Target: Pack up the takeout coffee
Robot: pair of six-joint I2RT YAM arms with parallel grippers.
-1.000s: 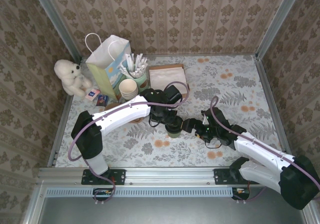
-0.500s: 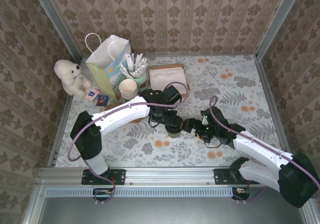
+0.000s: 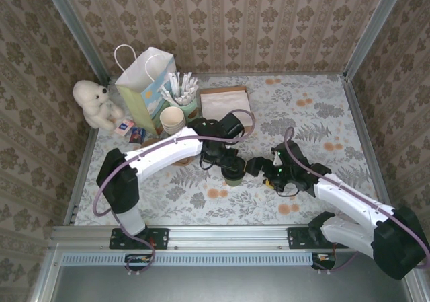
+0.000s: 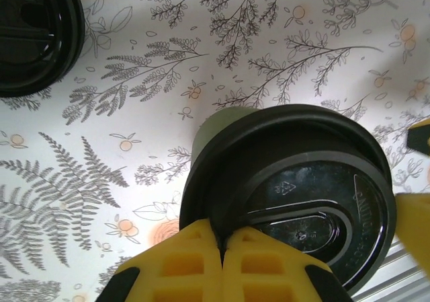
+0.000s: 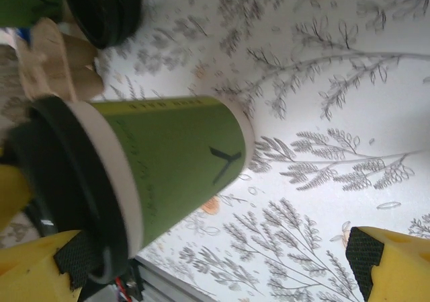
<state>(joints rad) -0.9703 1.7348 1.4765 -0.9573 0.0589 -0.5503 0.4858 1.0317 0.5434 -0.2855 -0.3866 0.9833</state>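
— Where is the takeout coffee (image 4: 295, 181)?
— It stands on the desk (image 4: 134, 134), right under the left end effector (image 4: 222, 240). Those fingers are pressed together at the lid's rim.
— And the right end effector (image 5: 215, 248)?
— Wide apart. The coffee sits beside its fingers, close to one of them, not squeezed.

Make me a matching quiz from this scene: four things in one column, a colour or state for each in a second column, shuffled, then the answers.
Column one:
1. takeout coffee
2. left gripper
3. right gripper
4. teddy bear

Column two:
A. jaws wide open
B. white, sitting at the far left
C. dark green, standing upright
D. closed all the way

Pairs: 1-C, 2-D, 3-A, 4-B
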